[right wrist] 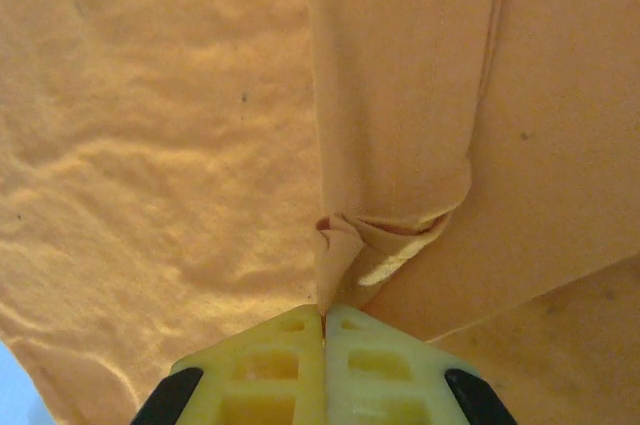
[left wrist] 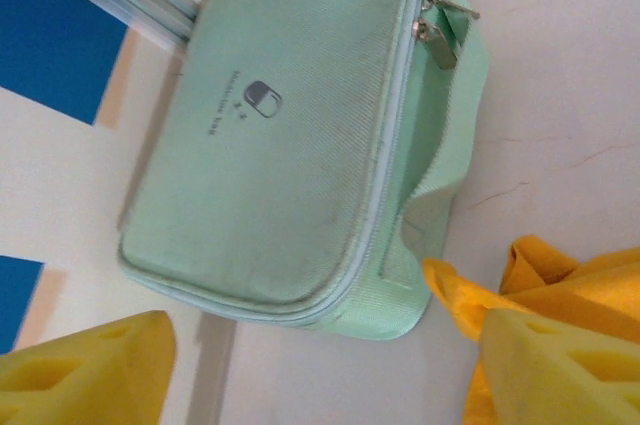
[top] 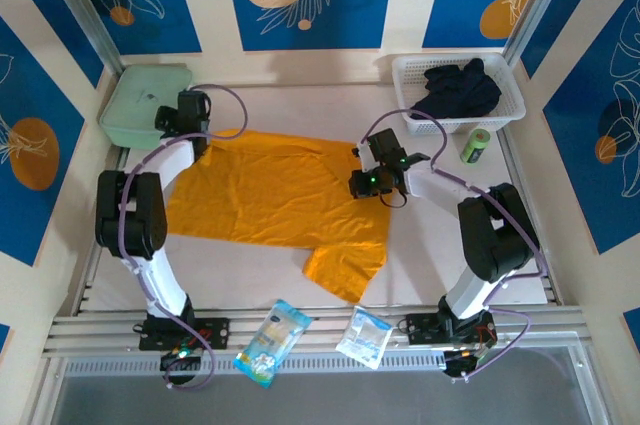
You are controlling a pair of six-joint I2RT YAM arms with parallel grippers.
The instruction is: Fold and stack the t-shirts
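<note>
A bright orange-yellow t-shirt (top: pixel 270 195) lies spread across the middle of the table, one sleeve (top: pixel 345 267) reaching toward the near edge. My left gripper (top: pixel 188 127) hovers at the shirt's far left corner, beside the mint case. In the left wrist view the left gripper (left wrist: pixel 325 380) is open: its yellow fingers (left wrist: pixel 90 370) stand wide apart over bare table, and a bunched corner of the t-shirt (left wrist: pixel 465 295) lies by the right finger. My right gripper (top: pixel 365 183) is at the shirt's right edge. In its wrist view the right gripper (right wrist: pixel 323 320) is shut on a pinched fold of the t-shirt (right wrist: pixel 345 245).
A pale mint-green zip case (top: pixel 145 105) sits at the far left corner, close to the left gripper (left wrist: pixel 300 145). A white basket (top: pixel 505 105) at the far right holds dark garments (top: pixel 458 88). A green can (top: pixel 475 145) lies beside it. Two plastic packets (top: pixel 272 340) (top: pixel 365 337) lie at the near edge.
</note>
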